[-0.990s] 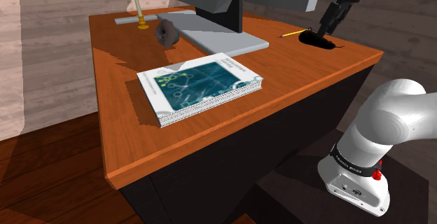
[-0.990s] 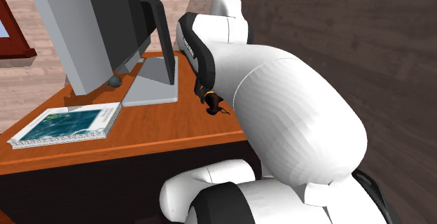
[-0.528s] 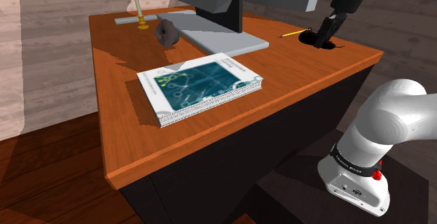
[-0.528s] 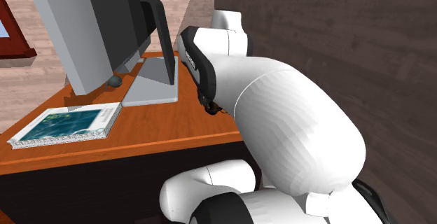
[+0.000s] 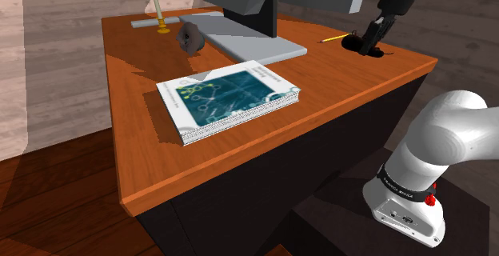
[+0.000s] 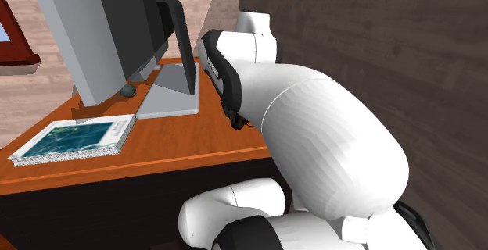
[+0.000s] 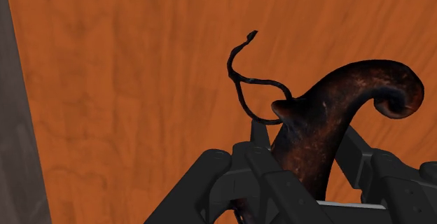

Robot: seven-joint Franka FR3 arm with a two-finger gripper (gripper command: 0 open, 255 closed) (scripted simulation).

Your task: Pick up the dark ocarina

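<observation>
The tool [image 7: 304, 156] clasps the dark ocarina [image 7: 350, 93] between its fingers [image 7: 255, 159], over the orange desk [image 7: 126, 82].

Dark ocarina, clasped at the desk's edge

The dark ocarina [image 7: 329, 128] is blackish brown with rusty mottling, its narrow end curling into a hook. A thin black cord [image 7: 241, 75] loops from its side. The gripper [image 7: 302, 137] clasps its lower body, low over the orange wooden desk top [image 7: 126, 82].
</observation>
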